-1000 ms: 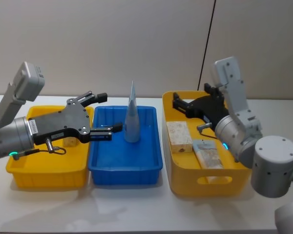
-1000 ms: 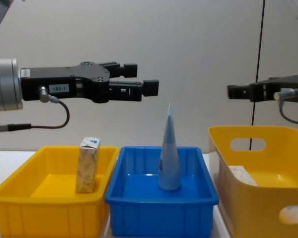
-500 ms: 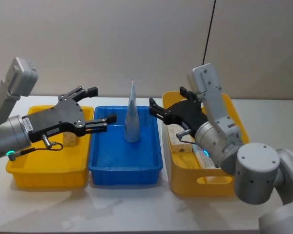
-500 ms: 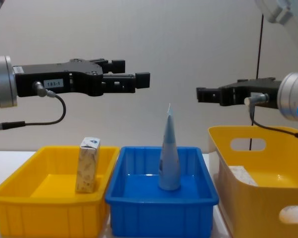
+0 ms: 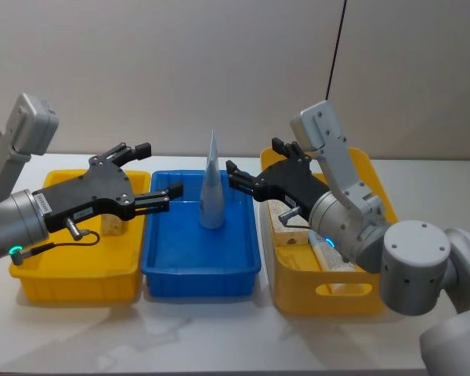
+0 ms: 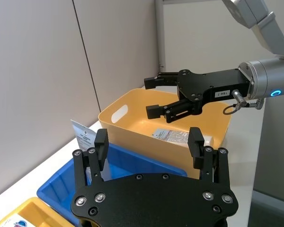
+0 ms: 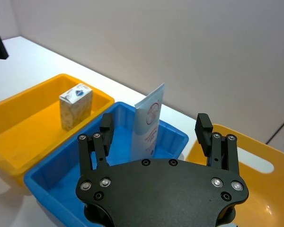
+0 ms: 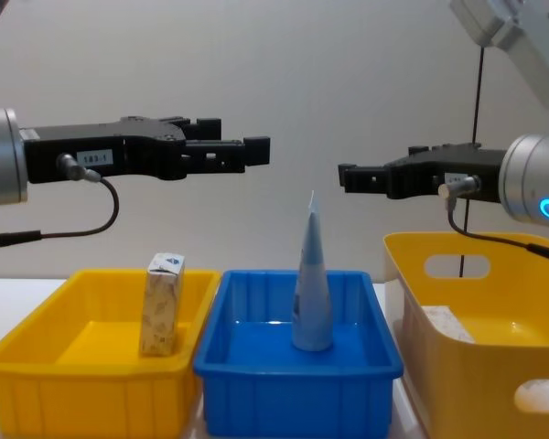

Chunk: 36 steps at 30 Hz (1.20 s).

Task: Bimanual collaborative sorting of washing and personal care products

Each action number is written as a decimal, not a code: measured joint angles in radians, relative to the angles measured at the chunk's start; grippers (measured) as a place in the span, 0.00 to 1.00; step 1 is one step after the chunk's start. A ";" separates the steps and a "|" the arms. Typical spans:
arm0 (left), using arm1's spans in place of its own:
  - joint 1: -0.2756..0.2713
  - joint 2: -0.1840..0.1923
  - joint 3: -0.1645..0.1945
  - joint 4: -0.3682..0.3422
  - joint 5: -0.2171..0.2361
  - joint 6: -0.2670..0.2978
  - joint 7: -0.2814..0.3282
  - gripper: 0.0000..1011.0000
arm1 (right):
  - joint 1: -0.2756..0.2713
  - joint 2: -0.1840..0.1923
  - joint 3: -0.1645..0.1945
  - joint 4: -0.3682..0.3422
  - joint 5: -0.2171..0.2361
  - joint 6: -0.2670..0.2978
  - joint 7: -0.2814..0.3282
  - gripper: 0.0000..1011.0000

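Note:
A tall pale-blue tube stands upright in the blue bin. In the left yellow bin stands a small speckled carton with a blue-white top. A pale marbled box lies in the right yellow bin beside another flat pack. My left gripper hangs open, above and left of the tube's tip. My right gripper hangs open, above and right of the tip. Neither touches the tube.
The three bins stand side by side on a white table, with a plain wall close behind. A black cable runs down the wall behind the right bin. My right arm's forearm reaches across the right bin.
My right gripper has swung left from over the right yellow bin to over the blue bin's right rim, near the tube. My left gripper has drawn back slightly to the left.

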 joint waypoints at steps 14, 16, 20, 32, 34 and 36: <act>0.031 -0.017 -0.017 -0.008 -0.015 0.014 0.038 0.99 | 0.036 0.073 -0.016 0.035 0.060 -0.035 0.167 0.99; 0.034 -0.018 -0.018 -0.010 -0.016 0.015 0.041 0.99 | 0.037 0.079 -0.018 0.036 0.064 -0.036 0.177 0.99; 0.041 -0.021 -0.021 -0.012 -0.018 0.018 0.049 0.99 | 0.039 0.091 -0.021 0.037 0.074 -0.040 0.201 0.99; 0.050 -0.026 -0.025 -0.015 -0.020 0.022 0.059 0.99 | 0.041 0.108 -0.025 0.038 0.087 -0.045 0.235 0.99; 0.051 -0.026 -0.025 -0.015 -0.020 0.022 0.060 0.99 | 0.041 0.110 -0.025 0.038 0.089 -0.046 0.238 0.99; 0.052 -0.027 -0.026 -0.016 -0.020 0.023 0.060 0.99 | 0.041 0.111 -0.025 0.038 0.089 -0.046 0.241 0.99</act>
